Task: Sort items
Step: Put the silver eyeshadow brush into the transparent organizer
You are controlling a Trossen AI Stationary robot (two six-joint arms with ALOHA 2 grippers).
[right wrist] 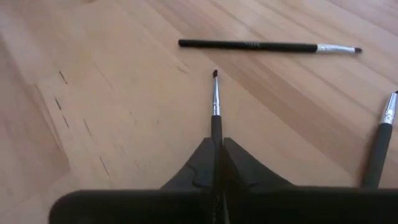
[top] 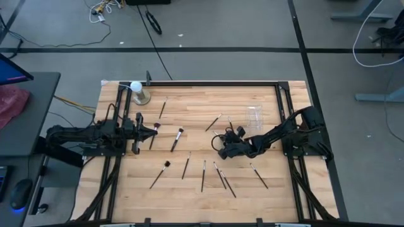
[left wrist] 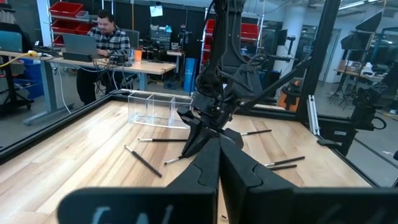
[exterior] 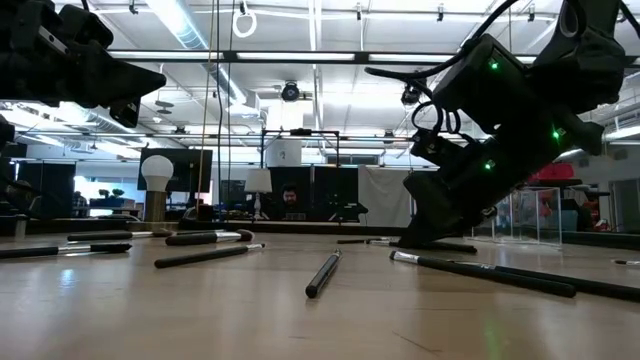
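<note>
Brushes (top: pixel 203 175) lie scattered across your pale wooden bench (top: pixel 271 195), most near its middle and front, and in the level view several blur into dark rods whose tips you cannot make out. Your right claw (top: pixel 222 145) is down at the bench centre, clenched on one thin brush (right wrist: pixel 215 99) whose handle is partly hidden between the fingers, the rest of it, its metal collar and dark tip showing above the wood. Your left claw (top: pixel 155 127) hovers at the bench's left with its fingers pressed together and nothing visible between them; beyond the clear box (left wrist: pixel 151 107) a person sits at a laptop in the workshop.
</note>
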